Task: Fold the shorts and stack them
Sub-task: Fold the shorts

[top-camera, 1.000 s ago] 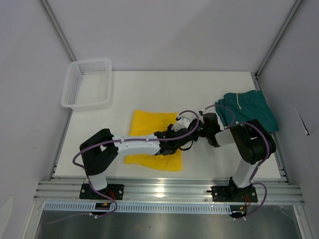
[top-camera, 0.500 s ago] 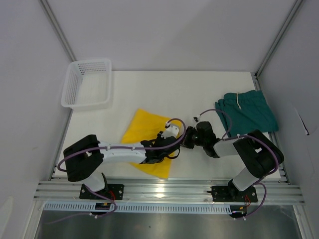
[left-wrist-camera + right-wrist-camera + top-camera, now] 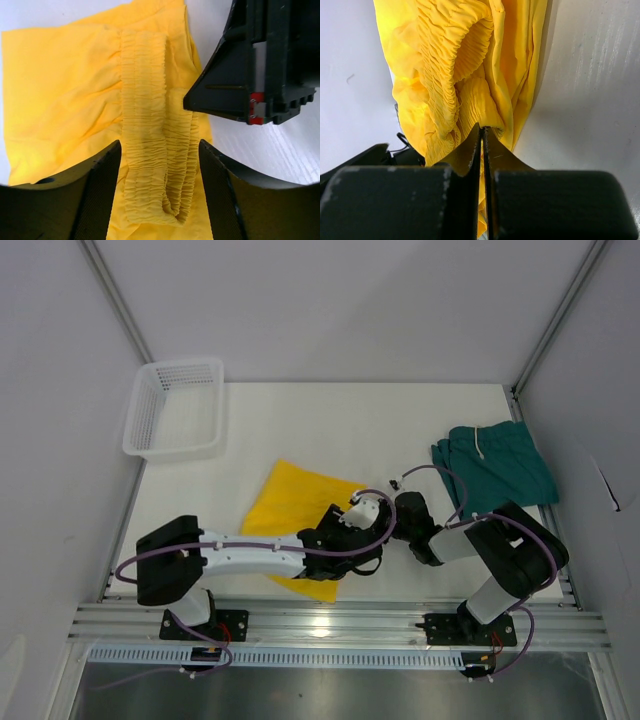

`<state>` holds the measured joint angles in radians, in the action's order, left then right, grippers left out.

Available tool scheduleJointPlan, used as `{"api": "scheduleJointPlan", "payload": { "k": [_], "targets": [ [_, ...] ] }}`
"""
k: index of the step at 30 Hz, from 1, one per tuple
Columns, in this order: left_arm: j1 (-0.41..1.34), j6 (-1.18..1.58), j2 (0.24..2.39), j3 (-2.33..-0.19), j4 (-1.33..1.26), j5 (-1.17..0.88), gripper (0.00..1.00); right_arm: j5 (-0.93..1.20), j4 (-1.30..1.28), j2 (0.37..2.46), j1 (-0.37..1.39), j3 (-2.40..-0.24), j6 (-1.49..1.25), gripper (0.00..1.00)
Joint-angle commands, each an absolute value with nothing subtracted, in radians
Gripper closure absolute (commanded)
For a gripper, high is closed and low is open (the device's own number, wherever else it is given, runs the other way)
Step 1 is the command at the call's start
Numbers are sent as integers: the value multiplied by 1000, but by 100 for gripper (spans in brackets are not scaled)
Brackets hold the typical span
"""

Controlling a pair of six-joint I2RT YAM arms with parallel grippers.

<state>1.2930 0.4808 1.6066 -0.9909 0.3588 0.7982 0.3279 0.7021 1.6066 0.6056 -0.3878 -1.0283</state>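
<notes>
- Right gripper [image 3: 482, 137] is clamped tight on a bunched fold of the yellow shorts [image 3: 465, 65], just by the elastic waistband [image 3: 150, 125]; cloth is pinched between the pressed-together fingers.
- Left gripper [image 3: 159, 150] is spread apart, straddling the waistband; nothing is seen gripped between its fingers.
- Yellow shorts [image 3: 295, 505] are lying skewed on the table [image 3: 330, 425], near the front edge; teal shorts [image 3: 495, 465] are set well apart at the right, unstacked.
- Risk: with only one pinch held, the shorts could be dragged or twisted further if the right arm is pulled.
- Risk: the thin pinch could slip off the gathered elastic.
- Risk: the two wrists are close together; a collision is possible.
</notes>
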Motion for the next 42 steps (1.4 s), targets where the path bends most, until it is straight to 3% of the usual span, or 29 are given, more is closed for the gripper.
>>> {"api": "scheduleJointPlan", "payload": {
  "k": [1, 7, 27, 34, 42],
  "targets": [
    [1316, 532, 1652, -1080, 480, 919, 33, 311, 750, 1595, 614, -388, -1022, 100],
    [1328, 551, 1719, -1114, 534, 923, 33, 310, 749, 1595, 614, -390, -1020, 100],
    [1325, 557, 1881, -1166, 584, 931, 50, 319, 752, 1594, 609, -390, -1026, 100],
    [1327, 587, 1885, -1157, 633, 957, 73, 325, 756, 1600, 598, -387, -1032, 100],
    [1331, 610, 1850, -1141, 689, 989, 83, 348, 787, 1631, 580, -393, -1048, 100]
  ]
}}
